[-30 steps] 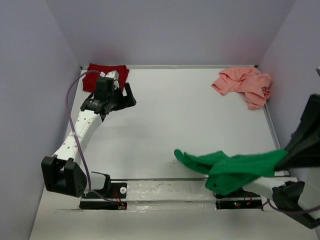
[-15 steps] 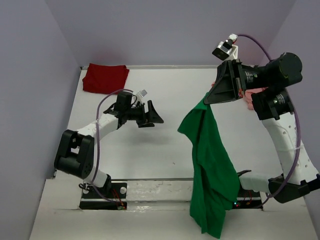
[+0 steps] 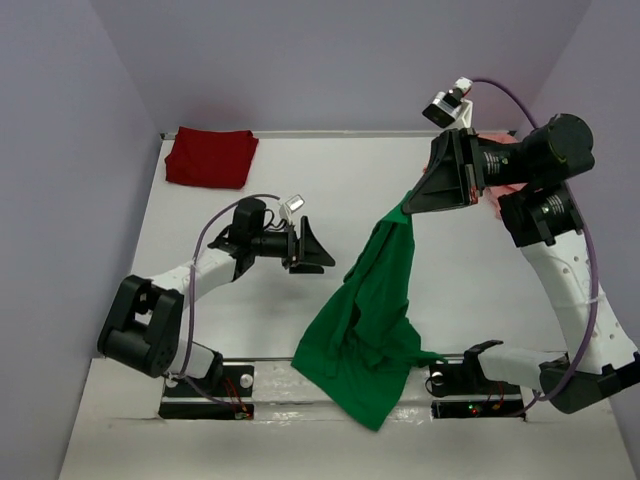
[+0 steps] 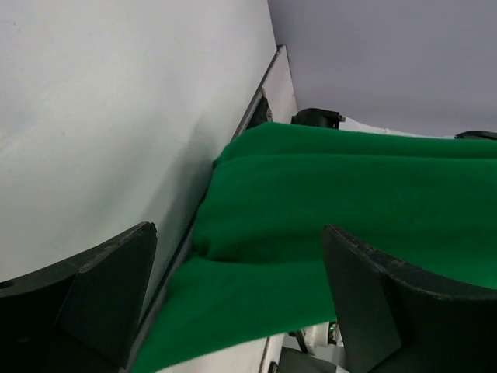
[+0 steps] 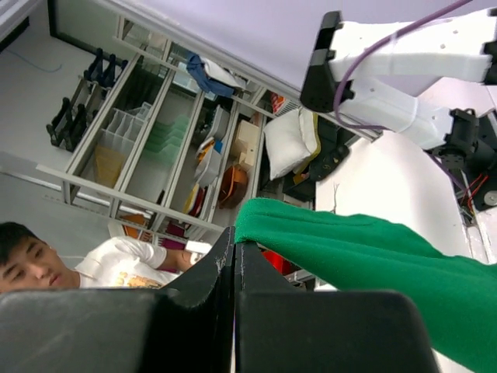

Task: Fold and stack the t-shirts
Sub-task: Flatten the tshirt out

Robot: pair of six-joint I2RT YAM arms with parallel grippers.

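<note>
The dark red t-shirt (image 3: 210, 157) lies folded in the far-left corner of the surface (image 3: 330, 180); the left gripper (image 3: 318, 250) hangs spread open beside the green t-shirt (image 3: 375, 310). That shirt dangles from the clenched right gripper (image 3: 415, 200) (lower end crumpled over the near edge), so the left gripper should pinch the matching top corner before spreading.

There were three t-shirts: one green t-shirt (image 3: 375, 310), one dark red t-shirt (image 3: 210, 157), one salmon pink t-shirt (image 3: 500, 138), mostly hidden. Two arms (image 3: 190, 270) stood over one tabletop (image 3: 340, 180), each with two fingers (image 3: 312, 243).
</note>
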